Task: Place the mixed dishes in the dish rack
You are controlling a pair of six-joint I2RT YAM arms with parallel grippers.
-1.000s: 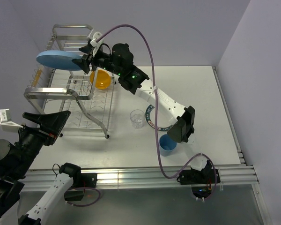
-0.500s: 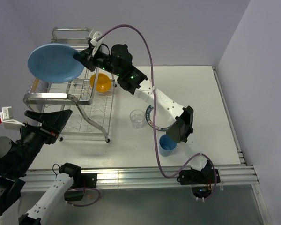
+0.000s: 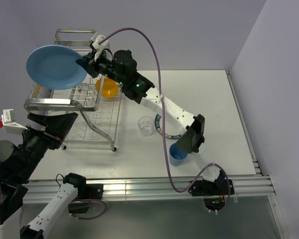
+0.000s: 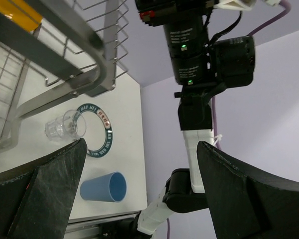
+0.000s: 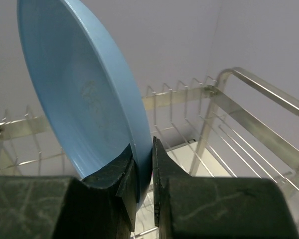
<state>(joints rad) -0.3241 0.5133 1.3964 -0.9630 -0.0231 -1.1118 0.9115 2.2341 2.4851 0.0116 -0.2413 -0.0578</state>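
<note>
1. Right hand (image 3: 85,64) is clamped on the rim of the light-blue plate (image 3: 55,66), which is tipped up.
2. Dish rack (image 3: 65,102) sits right below the hand, so I'd guess it goes straight down.
3. Left hand (image 4: 139,157) is wide open and farther off.

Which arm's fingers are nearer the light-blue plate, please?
Right. The right fingers clamp the light-blue plate at its rim over the dish rack; the left fingers hang open by the rack's near end, apart from the plate.
</note>
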